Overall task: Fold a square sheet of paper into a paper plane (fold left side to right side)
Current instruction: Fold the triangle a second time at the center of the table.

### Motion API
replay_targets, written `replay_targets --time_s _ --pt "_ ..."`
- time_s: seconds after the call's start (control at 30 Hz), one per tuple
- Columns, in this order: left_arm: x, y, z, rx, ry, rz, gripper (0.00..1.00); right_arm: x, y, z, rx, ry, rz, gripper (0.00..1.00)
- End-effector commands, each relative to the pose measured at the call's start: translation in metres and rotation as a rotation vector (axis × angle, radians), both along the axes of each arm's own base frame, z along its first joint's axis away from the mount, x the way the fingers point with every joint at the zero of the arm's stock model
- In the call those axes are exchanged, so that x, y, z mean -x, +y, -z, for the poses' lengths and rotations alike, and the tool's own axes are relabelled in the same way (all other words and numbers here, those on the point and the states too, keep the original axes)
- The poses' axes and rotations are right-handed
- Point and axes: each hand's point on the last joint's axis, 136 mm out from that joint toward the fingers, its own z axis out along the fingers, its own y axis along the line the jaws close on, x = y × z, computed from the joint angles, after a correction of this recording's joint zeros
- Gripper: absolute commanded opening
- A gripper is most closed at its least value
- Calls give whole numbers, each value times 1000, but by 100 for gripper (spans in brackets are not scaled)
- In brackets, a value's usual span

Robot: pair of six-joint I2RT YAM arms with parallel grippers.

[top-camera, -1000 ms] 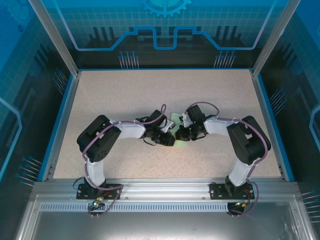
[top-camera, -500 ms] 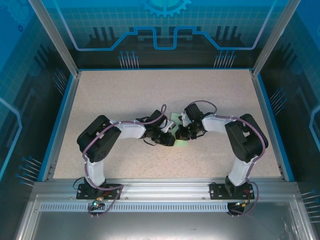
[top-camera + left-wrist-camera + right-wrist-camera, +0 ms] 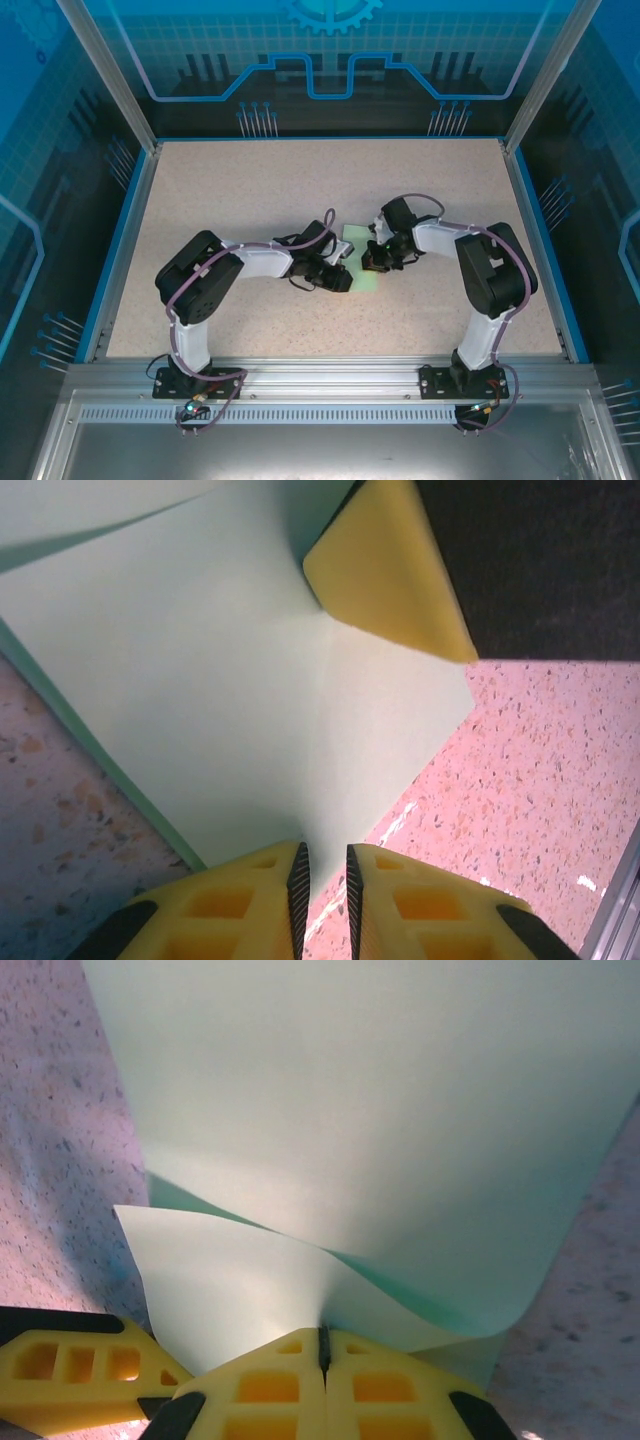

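Both arms reach inward, meeting mid-table over the thin pale mint-green square sheet of paper (image 3: 362, 262). The right gripper (image 3: 323, 1360) pinches its edge and has drawn back rightward; the left gripper (image 3: 325, 880) sits part open by the opposite edge.

A speckled beige surface (image 3: 250, 190) sits inside a blue rim (image 3: 118, 250). Slanted metal posts (image 3: 105, 70) rise at its far corners, framing blue see-through panels (image 3: 330, 50) printed with grid and gear patterns. A ridged metal rail (image 3: 320, 380) runs along the near edge.
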Motion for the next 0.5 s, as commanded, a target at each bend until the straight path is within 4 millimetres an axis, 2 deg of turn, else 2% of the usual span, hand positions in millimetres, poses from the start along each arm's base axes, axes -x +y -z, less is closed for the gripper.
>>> replay_targets --time_s 0.0,0.27,0.47 --pt "25 27 45 -161 88 8 22 -18 -45 18 146 -6 71 0" --pt "25 27 43 -155 84 8 21 -37 -52 11 115 -10 94 0" --pt "25 26 39 -144 74 5 22 -42 -55 5 90 -7 107 0"
